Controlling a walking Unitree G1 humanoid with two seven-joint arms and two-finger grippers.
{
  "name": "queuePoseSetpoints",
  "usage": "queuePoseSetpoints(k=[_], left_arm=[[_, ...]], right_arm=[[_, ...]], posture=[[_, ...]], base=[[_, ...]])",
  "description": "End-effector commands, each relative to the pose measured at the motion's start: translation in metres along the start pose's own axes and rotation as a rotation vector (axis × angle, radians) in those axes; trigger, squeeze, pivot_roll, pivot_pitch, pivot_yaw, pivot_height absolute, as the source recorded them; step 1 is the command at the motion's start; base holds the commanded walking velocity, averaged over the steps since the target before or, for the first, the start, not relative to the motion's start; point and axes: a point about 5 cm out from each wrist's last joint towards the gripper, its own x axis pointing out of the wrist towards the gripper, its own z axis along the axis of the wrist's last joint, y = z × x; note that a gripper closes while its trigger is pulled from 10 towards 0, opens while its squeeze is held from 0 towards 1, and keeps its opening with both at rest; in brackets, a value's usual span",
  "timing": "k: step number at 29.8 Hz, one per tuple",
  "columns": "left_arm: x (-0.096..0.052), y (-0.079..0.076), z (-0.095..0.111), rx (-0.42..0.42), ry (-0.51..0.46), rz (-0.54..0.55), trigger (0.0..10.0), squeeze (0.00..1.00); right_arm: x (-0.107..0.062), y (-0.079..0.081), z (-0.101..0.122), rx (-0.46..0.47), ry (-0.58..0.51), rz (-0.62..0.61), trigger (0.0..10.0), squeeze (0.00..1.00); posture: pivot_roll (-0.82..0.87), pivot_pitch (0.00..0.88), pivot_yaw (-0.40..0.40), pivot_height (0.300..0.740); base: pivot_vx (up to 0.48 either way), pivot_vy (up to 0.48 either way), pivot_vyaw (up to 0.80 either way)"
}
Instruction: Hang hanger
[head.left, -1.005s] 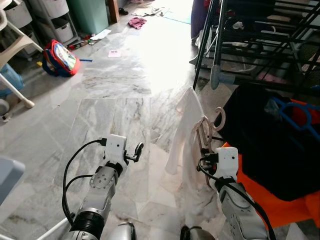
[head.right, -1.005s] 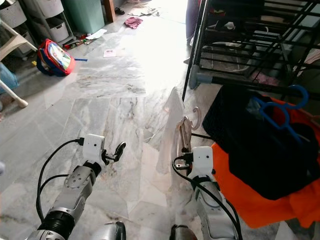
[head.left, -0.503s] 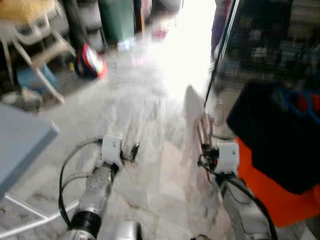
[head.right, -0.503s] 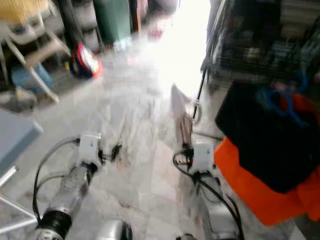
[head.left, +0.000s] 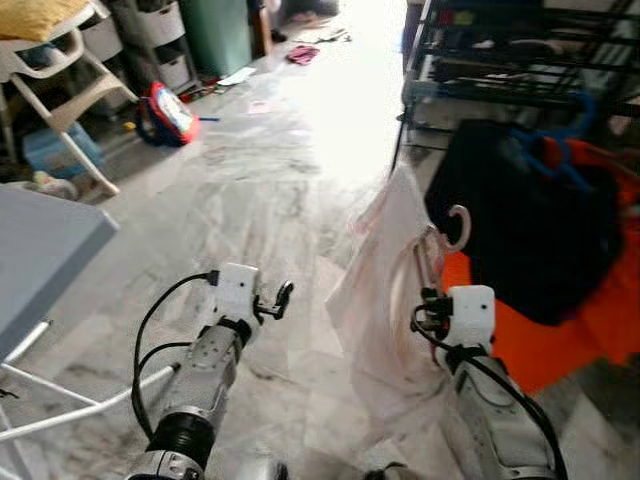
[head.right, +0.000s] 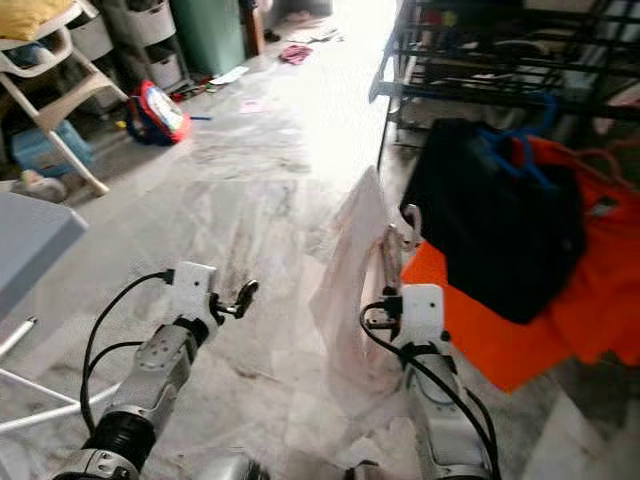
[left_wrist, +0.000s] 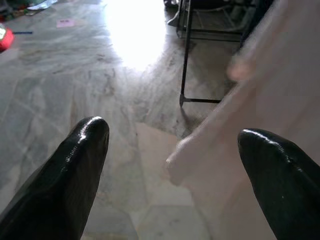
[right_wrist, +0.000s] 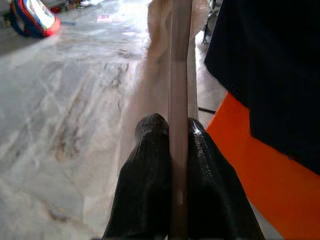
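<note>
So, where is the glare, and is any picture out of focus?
Left eye view: sunlight washes out the marble floor near the rack, otherwise sharp. Left wrist view: same glare; the pale garment is blurred. Right wrist view: the hanger between the right gripper fingers looks soft.

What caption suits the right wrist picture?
Right gripper shut on a pale wooden hanger draped with a white garment.

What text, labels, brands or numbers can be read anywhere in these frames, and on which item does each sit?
No text can be read in any view.
Red and blue bag: printed picture, too small and blurred to make out any words.
Papers on the floor: too small to read.
White wrist housing behind the right hand, which is shut on the hanger carrying the pale garment: no marking visible.
White housing behind the open left hand: no marking visible.
</note>
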Motion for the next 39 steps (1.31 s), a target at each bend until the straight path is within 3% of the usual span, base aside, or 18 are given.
queuePoseSetpoints(k=[1,5,10,21,39], left_arm=[[-0.003,0.012,0.0,-0.002,0.0,0.039,10.0,0.0],[-0.002,0.012,0.001,-0.009,-0.006,0.04,10.0,0.0],[0.001,0.01,0.006,-0.023,-0.018,0.038,10.0,0.0],[-0.001,0.012,0.0,-0.076,-0.001,0.047,10.0,0.0],[-0.003,0.012,-0.002,-0.067,0.008,0.031,10.0,0.0]], right_arm=[[0.002,0.009,0.012,-0.023,-0.055,0.034,10.0,0.0],[0.002,0.007,0.013,-0.081,-0.048,0.024,10.0,0.0],[0.002,0.004,0.014,-0.031,-0.053,0.026,10.0,0.0],[0.0,0.009,0.016,-0.015,-0.055,0.045,10.0,0.0],[-0.004,0.015,0.011,-0.01,-0.022,0.062,10.0,0.0]], posture=[[-0.06,0.136,0.056,0.74],[-0.06,0.145,0.056,0.74],[-0.07,0.145,0.048,0.74],[-0.07,0.154,0.042,0.74],[-0.08,0.167,0.056,0.74]], base=[[0.0,0.0,0.0],[0.0,0.0,0.0],[0.0,0.0,0.0],[0.0,0.0,0.0],[0.0,0.245,-0.76]])
